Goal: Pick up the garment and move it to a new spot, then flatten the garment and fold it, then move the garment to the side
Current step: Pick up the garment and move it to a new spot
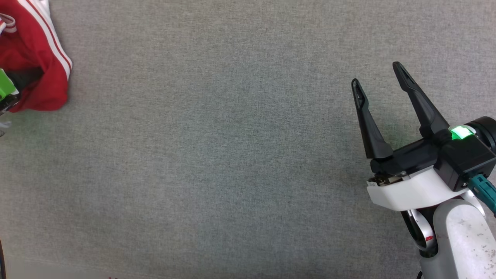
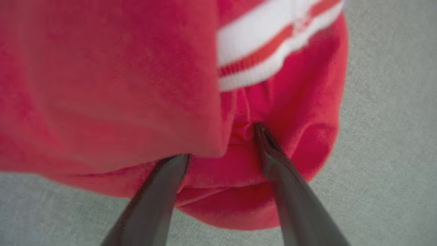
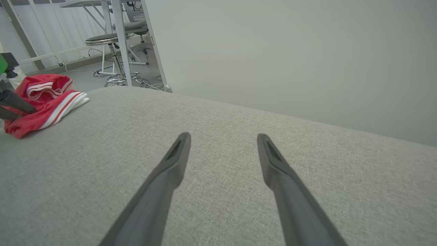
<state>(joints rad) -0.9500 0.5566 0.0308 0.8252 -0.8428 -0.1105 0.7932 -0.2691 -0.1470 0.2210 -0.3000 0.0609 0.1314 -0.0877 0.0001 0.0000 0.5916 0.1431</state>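
Two tapered dark left fingers amid crumpled red garment folds.

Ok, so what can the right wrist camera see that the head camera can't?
The right wrist view adds a stool, a white table leg and a pale wall past the far edge. The head view adds the right arm's green light and white forearm. Both share the red garment lying on grey cloth and the right gripper, its fingers spread apart.
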